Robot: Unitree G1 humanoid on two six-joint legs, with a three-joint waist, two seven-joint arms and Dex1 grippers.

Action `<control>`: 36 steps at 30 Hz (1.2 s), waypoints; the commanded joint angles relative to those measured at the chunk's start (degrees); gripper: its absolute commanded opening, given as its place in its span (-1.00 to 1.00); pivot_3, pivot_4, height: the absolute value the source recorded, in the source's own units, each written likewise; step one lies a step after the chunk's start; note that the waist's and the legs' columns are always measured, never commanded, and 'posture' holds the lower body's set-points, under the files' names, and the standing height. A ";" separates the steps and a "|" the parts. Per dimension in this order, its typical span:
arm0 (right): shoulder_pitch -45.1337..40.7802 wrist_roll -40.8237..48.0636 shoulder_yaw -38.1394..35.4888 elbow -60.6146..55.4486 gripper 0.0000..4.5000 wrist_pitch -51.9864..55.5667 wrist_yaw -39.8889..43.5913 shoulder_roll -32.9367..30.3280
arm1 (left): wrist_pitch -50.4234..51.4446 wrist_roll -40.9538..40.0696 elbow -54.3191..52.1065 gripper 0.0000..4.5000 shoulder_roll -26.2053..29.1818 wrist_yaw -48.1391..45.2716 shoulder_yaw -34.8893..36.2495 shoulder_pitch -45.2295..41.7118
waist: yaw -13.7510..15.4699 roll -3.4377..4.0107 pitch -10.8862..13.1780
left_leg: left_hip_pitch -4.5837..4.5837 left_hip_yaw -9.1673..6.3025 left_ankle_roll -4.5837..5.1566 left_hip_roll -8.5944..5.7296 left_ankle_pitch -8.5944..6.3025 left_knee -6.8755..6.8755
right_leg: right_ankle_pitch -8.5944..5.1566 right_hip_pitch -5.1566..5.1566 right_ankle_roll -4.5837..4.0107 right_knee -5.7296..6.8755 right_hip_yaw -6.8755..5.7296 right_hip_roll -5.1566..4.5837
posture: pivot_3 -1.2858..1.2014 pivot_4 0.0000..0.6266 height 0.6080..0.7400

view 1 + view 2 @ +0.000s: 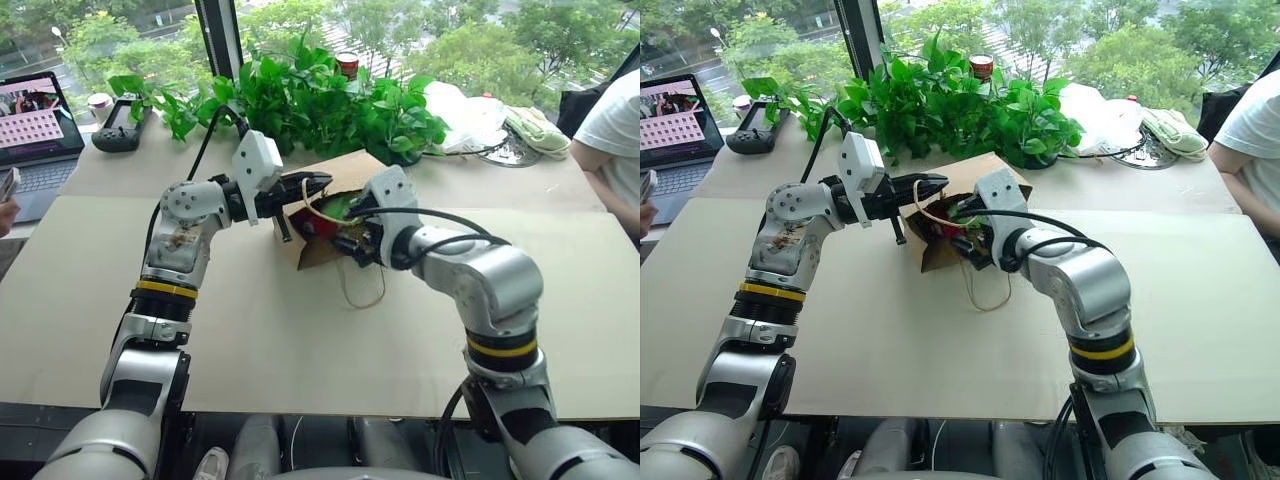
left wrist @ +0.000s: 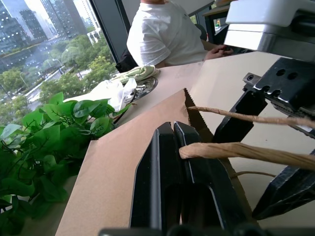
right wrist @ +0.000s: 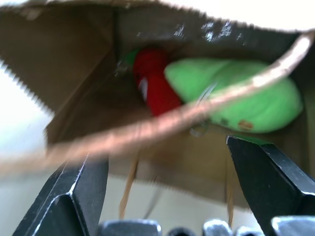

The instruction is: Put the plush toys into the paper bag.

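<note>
Left tool (image 2: 172, 147): held level, pinched on a bag handle (image 2: 236, 151).
Right tool (image 3: 167, 196): spread wide, angled down at the paper bag (image 1: 335, 180) mouth.
Toys: green toy (image 3: 236, 93) and red toy (image 3: 155, 81) lie inside.

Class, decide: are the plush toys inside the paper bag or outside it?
Inside: the red toy and green toy lie within the paper bag.

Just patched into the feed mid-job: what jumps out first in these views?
The paper bag lies on its side at mid-table, mouth toward the robot, with the green toy and the red toy inside. The left hand is shut on a cord handle, and the right hand is open at the mouth.
</note>
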 commanded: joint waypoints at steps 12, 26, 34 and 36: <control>10.53 0.04 3.63 -2.69 0.82 0.19 -3.64 2.80 | -1.35 0.01 -0.09 -1.00 -0.01 -0.60 0.39 -1.26 | 0.03 0.00 0.00 | 0.01 -0.02 0.00 -0.01 0.00 0.02 | 0.00 0.01 0.00 -0.02 0.01 0.00 | 0.03 -0.52 1.00; 11.25 -1.22 6.57 1.36 -0.88 -4.94 -3.89 4.21 | -1.15 0.07 -0.47 -1.00 0.11 -0.47 0.48 -1.26 | 0.09 0.00 0.00 | 0.01 -0.04 0.00 -0.02 0.00 0.02 | 0.00 0.02 0.01 -0.02 0.00 0.00 | 0.03 -0.52 1.00; 10.76 -0.48 2.95 1.43 -1.00 -5.67 -3.87 6.01 | -1.13 0.03 -0.47 -1.00 0.10 -0.55 0.46 -1.30 | 0.08 0.00 0.00 | 0.00 -0.05 0.00 -0.02 0.00 0.02 | 0.00 0.02 0.00 -0.02 0.00 0.00 | 0.03 -0.52 1.00; 10.22 0.29 0.92 0.34 -1.00 -5.94 -3.31 6.50 | -1.25 -0.01 -0.18 -1.00 -0.02 -0.58 0.49 -1.51 | 0.14 0.00 0.00 | 0.00 -0.05 0.00 -0.02 0.00 0.02 | 0.00 0.03 0.01 -0.02 0.00 0.00 | 0.03 -0.52 1.00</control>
